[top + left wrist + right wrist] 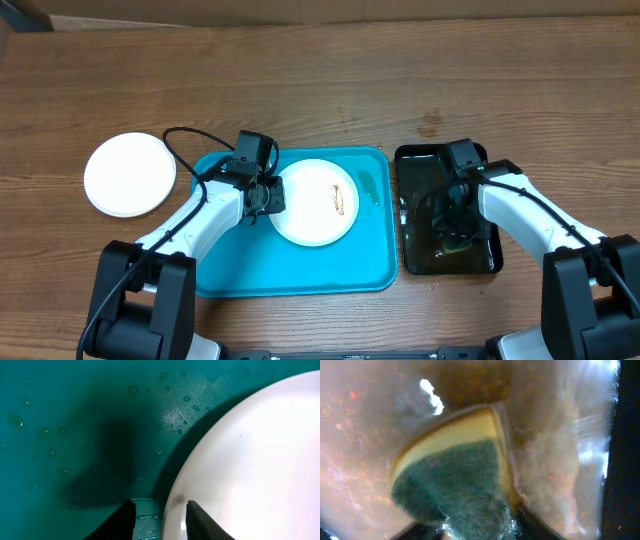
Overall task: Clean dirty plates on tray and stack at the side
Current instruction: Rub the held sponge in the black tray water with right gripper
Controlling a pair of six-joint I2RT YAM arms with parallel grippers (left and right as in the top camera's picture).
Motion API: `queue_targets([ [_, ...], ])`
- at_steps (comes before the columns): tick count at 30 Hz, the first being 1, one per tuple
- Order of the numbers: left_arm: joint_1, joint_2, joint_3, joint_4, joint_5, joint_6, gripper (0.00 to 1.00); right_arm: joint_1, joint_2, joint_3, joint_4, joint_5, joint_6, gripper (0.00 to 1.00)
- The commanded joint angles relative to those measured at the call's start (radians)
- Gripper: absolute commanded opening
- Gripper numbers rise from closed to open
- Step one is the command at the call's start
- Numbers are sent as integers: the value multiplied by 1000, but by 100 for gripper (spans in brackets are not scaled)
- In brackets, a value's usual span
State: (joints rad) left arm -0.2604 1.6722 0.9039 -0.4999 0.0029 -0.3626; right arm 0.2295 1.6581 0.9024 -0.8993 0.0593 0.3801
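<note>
Turquoise tray (pixel 300 270) holds smeared plate (pixel 312 205), left tool (pixel 160 505) parted astride its rim, right tool (pixel 452 212) gripping sponge (pixel 455 470)

Glossy black tray (pixel 418 255) at 3 o'clock in the overhead view, murky brownish liquid pooled inside, yellow sponge (pixel 455 475) with a green scouring face, wet, sitting in that liquid, black rim at 3 o'clock beside it.

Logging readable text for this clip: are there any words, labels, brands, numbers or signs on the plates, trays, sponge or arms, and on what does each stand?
None: no view shows a word, number, logo or sign.
The white plate, the smeared plate, the turquoise tray, the black tray and the sponge are all unprinted.
No marking can be made out on the left arm or the right arm.
</note>
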Motion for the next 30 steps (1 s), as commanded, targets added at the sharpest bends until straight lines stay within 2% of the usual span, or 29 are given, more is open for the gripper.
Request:
queue_targets([
  [1,-4,8,-7,4,-10,15,30,-3,0,-5,5,-30,5,4],
  [6,-4,8,-7,6,8,15,20,-3,-3,110,-109,-31,4,4],
  [10,-4,8,-7,6,23,15,7,0,-3,226,-225,-31,4,4],
  [12,-4,8,-9,0,23,15,4,0,-7,260,-253,-32,5,4],
  [20,-4,8,-32,-19,23,16,6,0,-10,256,-224,-28,5,4],
  [22,-4,8,-32,-18,23,20,11,0,-10,256,-225,-28,5,4],
  [24,-4,8,-32,-15,23,32,26,0,-10,256,-225,-29,4,4],
  [26,-4,8,-32,-10,23,51,31,0,-10,256,-231,-36,4,4],
  [28,-4,8,-32,4,23,53,30,0,-10,256,-236,-37,4,4],
  [30,-4,8,-32,15,23,53,23,0,-10,256,-237,-40,5,4],
])
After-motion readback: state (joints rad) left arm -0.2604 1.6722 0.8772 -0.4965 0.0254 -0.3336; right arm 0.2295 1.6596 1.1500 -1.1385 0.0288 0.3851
